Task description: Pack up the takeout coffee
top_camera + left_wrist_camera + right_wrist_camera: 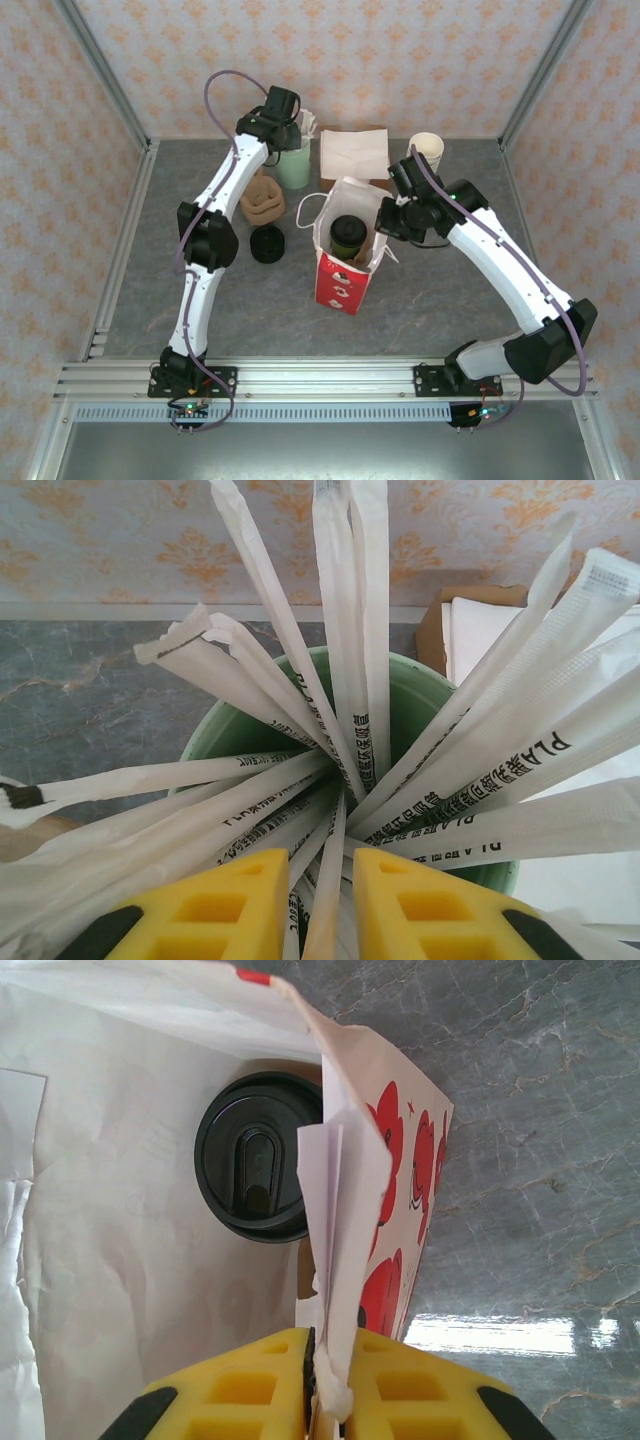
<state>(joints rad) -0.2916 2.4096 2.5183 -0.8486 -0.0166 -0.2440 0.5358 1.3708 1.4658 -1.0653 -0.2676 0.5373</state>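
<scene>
The takeout coffee [347, 236] stands upright inside the red-and-white paper bag [341, 283] at the table's middle; its black lid [258, 1170] shows against the bag's white inside. My right gripper [384, 222] [330, 1338] is shut on the bag's folded right rim [342, 1220], holding the mouth open. At the back, my left gripper [290, 132] [321, 856] hangs over a green cup [425, 695] full of paper-wrapped straws [340, 630]. Its fingers stand slightly apart, with one straw [328, 880] running between them and thin gaps at either side.
A stack of loose black lids [267, 244] and a brown pulp holder [263, 200] sit left of the bag. White napkins [352, 152] in a cardboard box lie behind it. Lidless cream cups [427, 150] stand at the back right. Metal frame posts border the table.
</scene>
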